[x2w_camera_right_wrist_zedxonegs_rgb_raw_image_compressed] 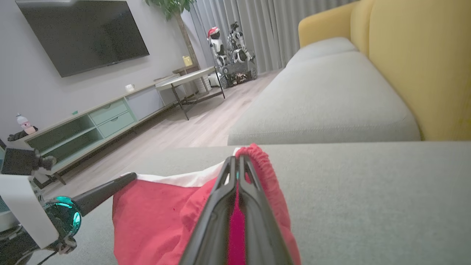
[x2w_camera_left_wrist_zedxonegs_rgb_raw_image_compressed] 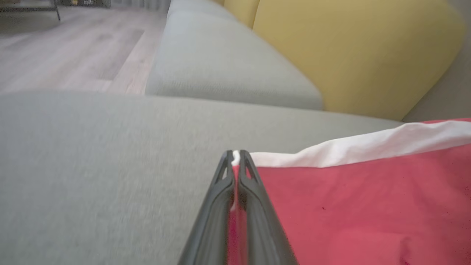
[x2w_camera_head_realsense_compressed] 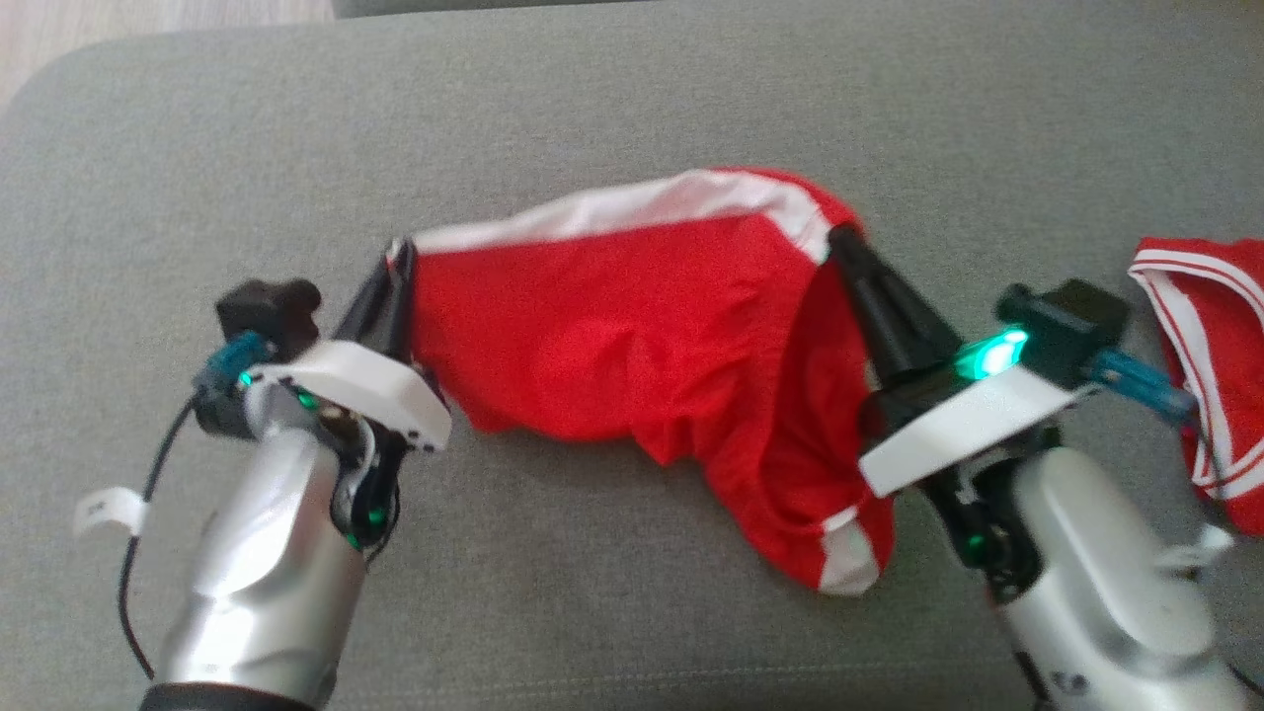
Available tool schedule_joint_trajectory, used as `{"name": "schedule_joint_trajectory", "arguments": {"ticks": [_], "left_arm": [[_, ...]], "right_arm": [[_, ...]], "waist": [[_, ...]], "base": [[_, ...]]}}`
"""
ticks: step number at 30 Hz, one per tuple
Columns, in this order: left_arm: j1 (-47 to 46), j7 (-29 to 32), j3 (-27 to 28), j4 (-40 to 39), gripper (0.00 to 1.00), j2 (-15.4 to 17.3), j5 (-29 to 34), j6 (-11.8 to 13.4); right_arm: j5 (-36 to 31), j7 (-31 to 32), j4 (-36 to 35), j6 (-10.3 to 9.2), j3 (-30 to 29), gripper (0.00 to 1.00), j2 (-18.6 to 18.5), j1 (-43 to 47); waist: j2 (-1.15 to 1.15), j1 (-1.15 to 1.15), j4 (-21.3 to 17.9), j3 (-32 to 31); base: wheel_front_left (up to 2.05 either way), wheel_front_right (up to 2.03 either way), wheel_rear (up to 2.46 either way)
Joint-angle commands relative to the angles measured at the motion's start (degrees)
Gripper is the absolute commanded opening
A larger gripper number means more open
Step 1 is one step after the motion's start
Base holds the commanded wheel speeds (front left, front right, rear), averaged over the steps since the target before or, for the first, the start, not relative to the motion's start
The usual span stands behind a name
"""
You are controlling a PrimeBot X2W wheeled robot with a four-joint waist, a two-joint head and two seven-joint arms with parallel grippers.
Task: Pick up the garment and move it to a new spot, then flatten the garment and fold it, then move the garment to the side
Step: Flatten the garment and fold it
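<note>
The garment is a pair of red shorts with a white side stripe, stretched between my two grippers over the grey sofa cushion. My left gripper is shut on the corner of a leg hem; red and white cloth shows pinched between the fingers in the left wrist view. At the other end my right gripper is shut on the red gathered edge, with cloth between its fingers. A red leg with a white hem hangs down onto the cushion.
A second red and white garment lies at the cushion's right edge. Yellow back cushions rise behind the seat. Wooden floor, a TV cabinet and a small table lie beyond the sofa.
</note>
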Motion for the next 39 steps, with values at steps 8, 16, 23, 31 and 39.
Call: {"name": "schedule_joint_trajectory", "arguments": {"ticks": [8,16,23,31,39], "left_arm": [[2.29,-0.74,6.34,-25.45,0.0,3.55,5.44,2.11],[2.37,0.08,7.19,-42.7,0.0,6.05,8.09,2.93],[0.03,3.94,7.25,-53.93,0.0,7.53,9.01,3.72],[0.81,6.64,7.22,-58.33,0.0,8.1,8.89,4.6],[0.16,6.31,6.97,-57.86,0.0,7.92,7.98,4.4]], "right_arm": [[-4.12,0.63,-16.21,-0.05,-7.61,0.0,-3.84,3.52],[-6.94,3.4,-26.94,-0.05,-15.41,0.0,-6.42,2.84],[-8.16,6.34,-33.35,-0.05,-19.77,0.0,-7.95,1.41],[-7.81,8.15,-35.37,-0.05,-20.84,0.0,-7.6,1.67],[-6.63,8.47,-34.42,-0.05,-21.28,0.0,-7.61,0.74]], "waist": [[0.0,0.0,-1.26,-2.4],[0.0,0.0,-2.28,-4.82],[0.0,0.0,-2.93,-7.19],[0.0,0.0,-3.39,-7.93],[0.0,0.0,-3.4,-6.67]], "base": [[0.0,0.0,0.0],[0.0,0.0,0.0],[0.0,0.0,0.0],[0.0,0.0,0.0],[0.0,0.0,0.0]]}}
